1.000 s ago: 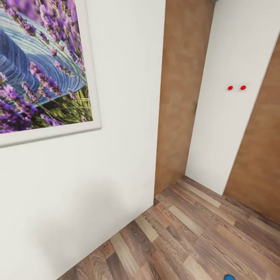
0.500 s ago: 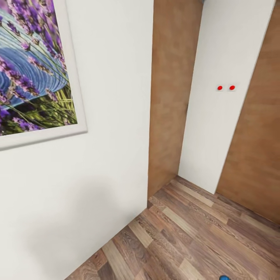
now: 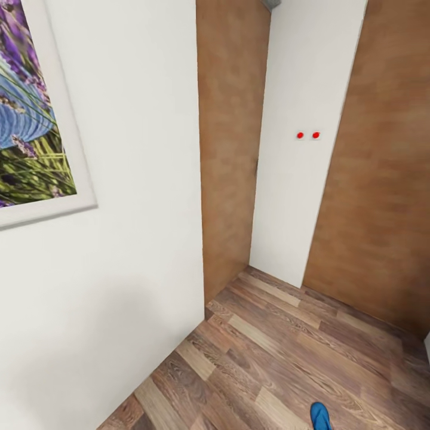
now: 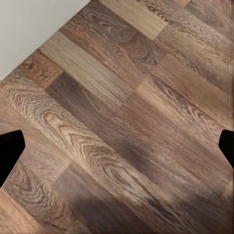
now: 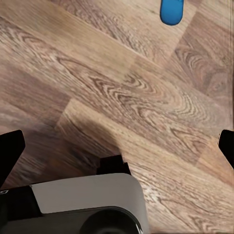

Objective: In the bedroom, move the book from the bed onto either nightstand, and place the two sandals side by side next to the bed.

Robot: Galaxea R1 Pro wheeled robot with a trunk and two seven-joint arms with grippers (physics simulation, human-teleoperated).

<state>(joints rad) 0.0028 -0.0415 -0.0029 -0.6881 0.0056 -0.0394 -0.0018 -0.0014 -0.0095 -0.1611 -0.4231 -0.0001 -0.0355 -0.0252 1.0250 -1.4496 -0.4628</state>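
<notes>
We find no writing or brand marks to read anywhere. In the head view a white wall [image 3: 131,239] carries a framed lavender picture [image 3: 30,119] at nine o'clock, and two red dots [image 3: 307,135] sit on a white panel [image 3: 298,179] between brown wall sections at one o'clock. A blue sandal [image 3: 321,416] lies on the wood-plank floor [image 3: 269,358] at five o'clock, its tip showing.

Against the earlier frames the whole scene has slid leftward, so the camera has turned; more of the sandal now shows.

In the right wrist view the sandal [image 5: 171,10] lies well ahead of the right gripper [image 5: 117,151], whose dark fingertips [image 5: 10,151] stand wide apart. The left gripper [image 4: 117,146] is likewise spread over bare floor [image 4: 122,97], fingertips [image 4: 9,148] at opposite edges.
</notes>
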